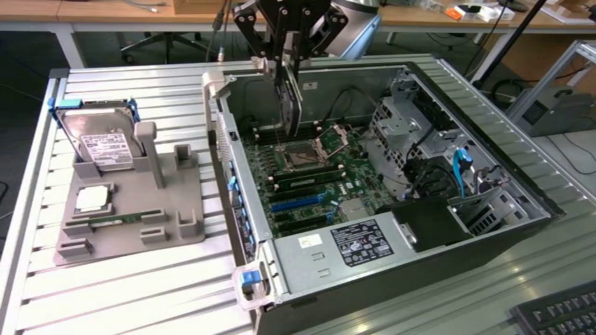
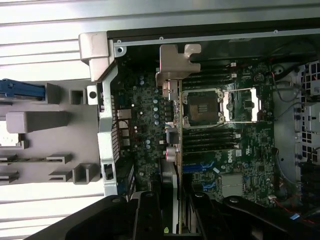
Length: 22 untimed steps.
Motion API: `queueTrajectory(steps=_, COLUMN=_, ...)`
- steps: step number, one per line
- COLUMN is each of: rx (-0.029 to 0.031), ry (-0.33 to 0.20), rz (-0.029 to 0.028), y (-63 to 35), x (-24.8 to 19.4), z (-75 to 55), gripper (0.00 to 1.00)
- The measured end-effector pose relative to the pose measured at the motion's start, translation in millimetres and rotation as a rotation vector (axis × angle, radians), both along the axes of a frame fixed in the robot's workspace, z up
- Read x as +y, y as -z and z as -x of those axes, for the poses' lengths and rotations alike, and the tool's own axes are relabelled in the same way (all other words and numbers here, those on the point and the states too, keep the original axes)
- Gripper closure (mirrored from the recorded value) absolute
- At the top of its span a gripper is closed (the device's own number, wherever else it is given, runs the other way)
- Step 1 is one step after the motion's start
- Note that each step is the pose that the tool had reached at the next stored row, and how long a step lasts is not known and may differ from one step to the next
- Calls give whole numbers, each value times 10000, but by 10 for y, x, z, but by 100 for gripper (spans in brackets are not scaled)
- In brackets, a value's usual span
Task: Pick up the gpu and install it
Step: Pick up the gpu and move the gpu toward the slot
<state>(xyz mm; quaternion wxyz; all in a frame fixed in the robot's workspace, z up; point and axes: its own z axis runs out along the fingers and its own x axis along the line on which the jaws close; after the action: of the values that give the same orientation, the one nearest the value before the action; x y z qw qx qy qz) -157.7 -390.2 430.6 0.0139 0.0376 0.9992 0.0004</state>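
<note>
Gripper (image 1: 287, 56) part-closed on gpu (image 1: 292, 98), card hanging edge-down beneath it, above motherboard (image 1: 345, 174). Install step; not seated. Likely needs card edge squared to blue slot (image 1: 296, 202).

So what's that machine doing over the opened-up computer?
A robot arm's gripper is clamped on the gpu, a thin flat card that it holds on edge. The card hangs over the open computer case, well above the motherboard, and as far as can be seen it is not yet seated in a slot. On the exterior view's left, a grey holder beside the case carries a hard drive.
</note>
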Motion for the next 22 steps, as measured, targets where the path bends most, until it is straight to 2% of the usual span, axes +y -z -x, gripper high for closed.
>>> queueTrajectory(steps=22, rx=0, ry=0, rz=0, y=1, x=0, z=-115, gripper=73)
